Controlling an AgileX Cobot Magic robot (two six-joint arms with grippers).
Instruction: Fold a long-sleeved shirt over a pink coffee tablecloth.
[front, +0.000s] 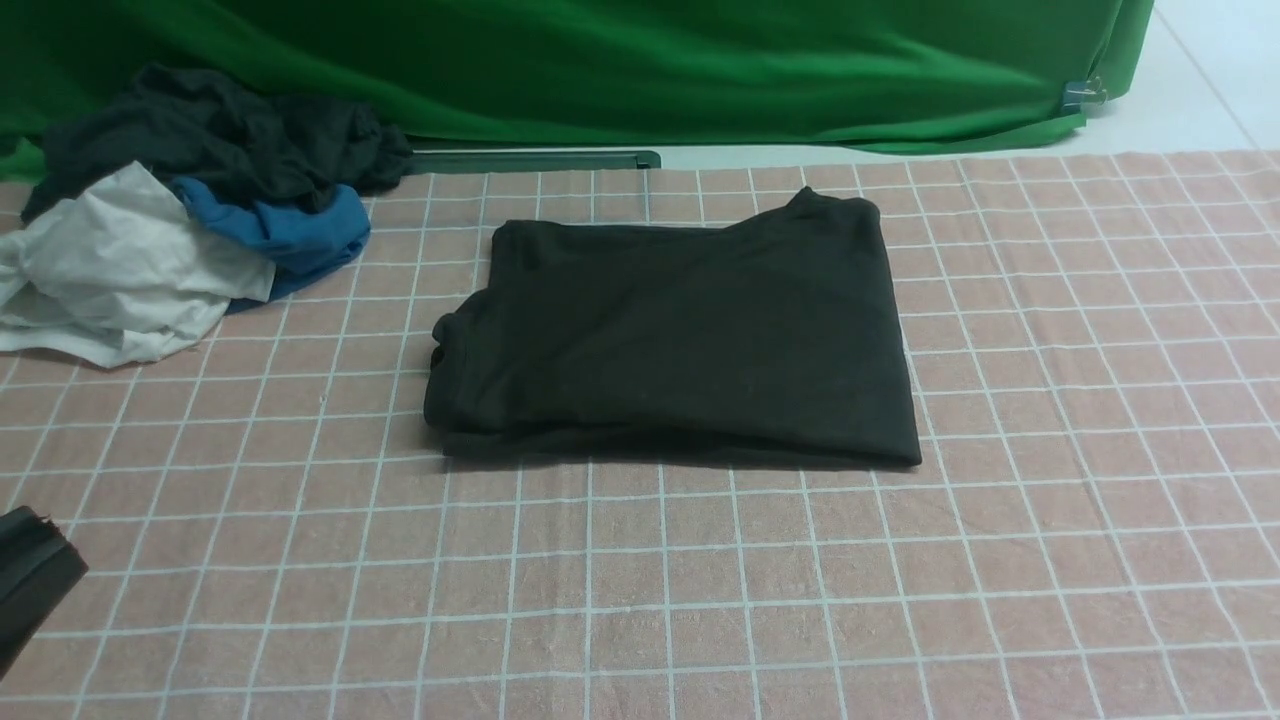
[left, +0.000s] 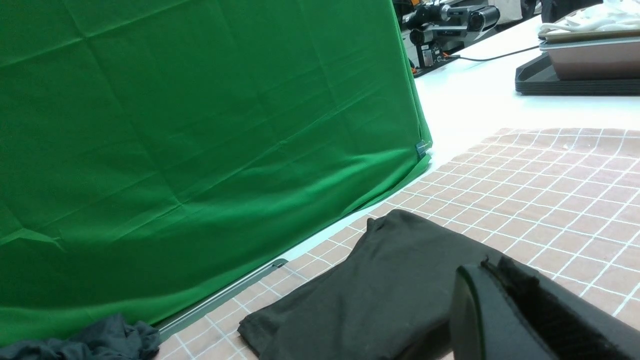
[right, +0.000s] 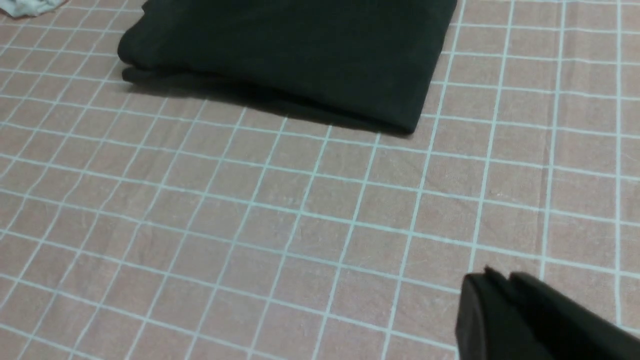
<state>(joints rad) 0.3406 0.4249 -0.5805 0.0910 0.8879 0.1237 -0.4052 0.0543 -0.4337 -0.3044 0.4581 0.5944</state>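
At the far left of the desk, a rumpled heap comprises a crumpled black cloth garment (front: 215, 135), a pale grey-white cloth (front: 140, 260) and a bright blue cloth (front: 285, 230). The left pincer (left: 500, 272), dark and ribbed, is closed, its tips together; it also enters the front view at the near left corner. Centrally, toward the rear, the folded black fabric shirt (front: 670, 340) lies flat as a roughly rectangular bundle. Its long axis runs left to right, nearly parallel to the near edge of the view; the left end is bunched, the right end straight-sided, and a small peak points rearward at the far right corner. The right pincer (right: 495, 280) is closed, apart from the shirt. The dusty pink cloth with a white line grid (front: 640, 600) covers the desk beneath the shirt. Behind hangs a green fabric backdrop (front: 600, 70), secured at its right end by a dark metal clip (front: 1085, 95); a white surface (front: 1190, 80) extends beyond.
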